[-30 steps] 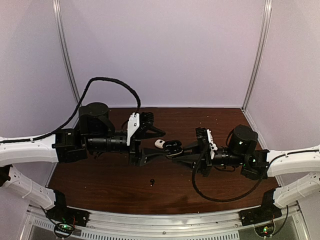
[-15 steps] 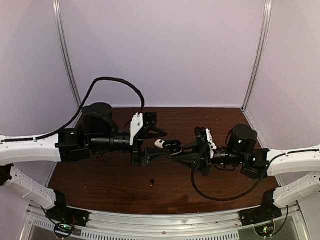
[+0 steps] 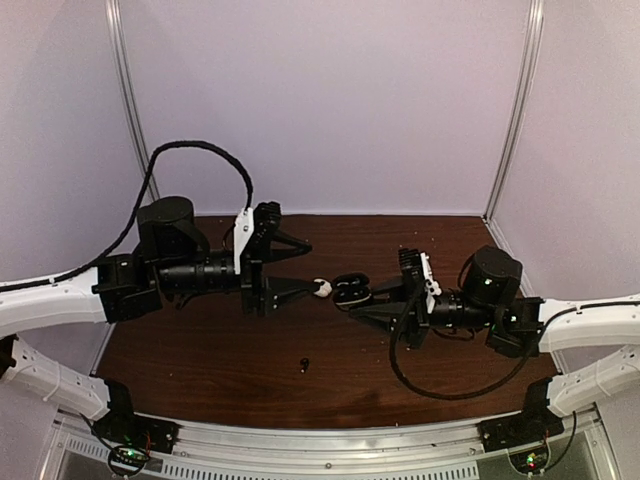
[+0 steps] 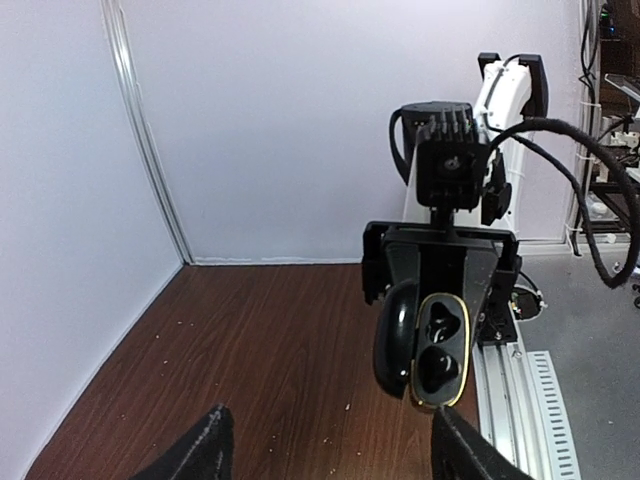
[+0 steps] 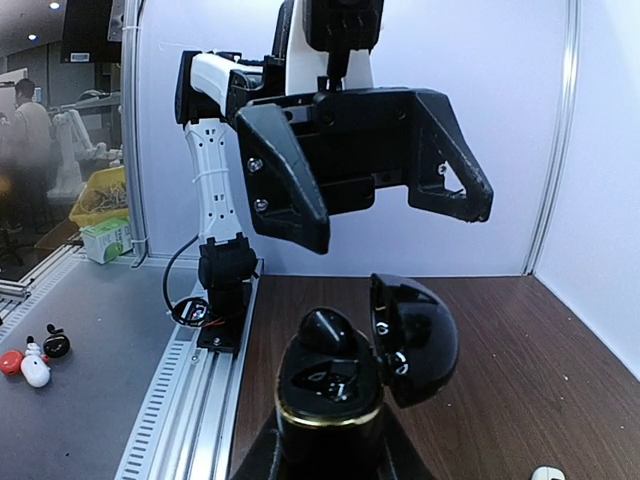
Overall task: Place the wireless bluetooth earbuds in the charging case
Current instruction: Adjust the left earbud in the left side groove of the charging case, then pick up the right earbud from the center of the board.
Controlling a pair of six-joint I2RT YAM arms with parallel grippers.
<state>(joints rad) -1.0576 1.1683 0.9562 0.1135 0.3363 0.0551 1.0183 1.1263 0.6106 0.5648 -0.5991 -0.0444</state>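
My right gripper [image 3: 365, 297] is shut on the black charging case [image 3: 350, 291] and holds it above the middle of the brown table. The case's lid [image 5: 415, 340] stands open. One black earbud [image 5: 325, 330] sits in the far socket, and the near socket looks empty. My left gripper [image 3: 310, 267] faces the case from the left, open, with nothing between its fingers [image 4: 200, 455]. In the left wrist view the case [image 4: 440, 350] shows its gold-rimmed sockets. A white earbud [image 3: 321, 288] lies on the table under the left fingertips. Another black earbud [image 3: 303, 363] lies nearer the front.
White walls [image 3: 330, 110] close the table on three sides. An aluminium rail [image 3: 330, 440] with both arm bases runs along the near edge. Pale crumbs [image 4: 345, 405] dot the wood. The white earbud [image 5: 547, 473] lies left of the case.
My left gripper has drawn back to the left, away from the case, and opened slightly wider. The right gripper still holds the case and has shifted a little right. The white earbud has not moved.
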